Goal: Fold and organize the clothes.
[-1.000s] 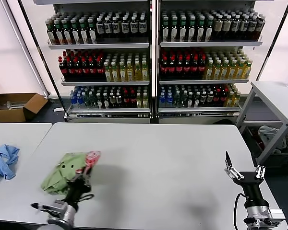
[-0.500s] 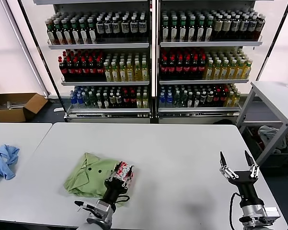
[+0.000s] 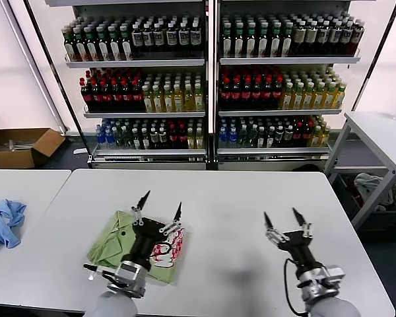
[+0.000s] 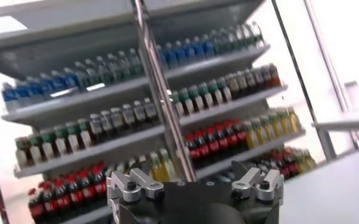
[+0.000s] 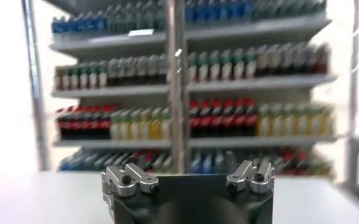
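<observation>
The light green polo shirt lies in a rough bundle on the grey table, at the front left. Its red-and-white print faces up on its right side. My left gripper is open and empty. It stands well above the shirt's right half with its fingers pointing up and away. My right gripper is open and empty, raised over the table's front right, well apart from the shirt. Both wrist views show only the bottle shelves, not the shirt.
A smaller light blue cloth lies on the neighbouring table at the far left. Shelves full of bottles stand behind the table. Another table stands at the right, and a cardboard box sits on the floor at the left.
My left gripper dragged the shirt to the right, let it go and rose open above it. My right gripper moved left and farther over the table.
</observation>
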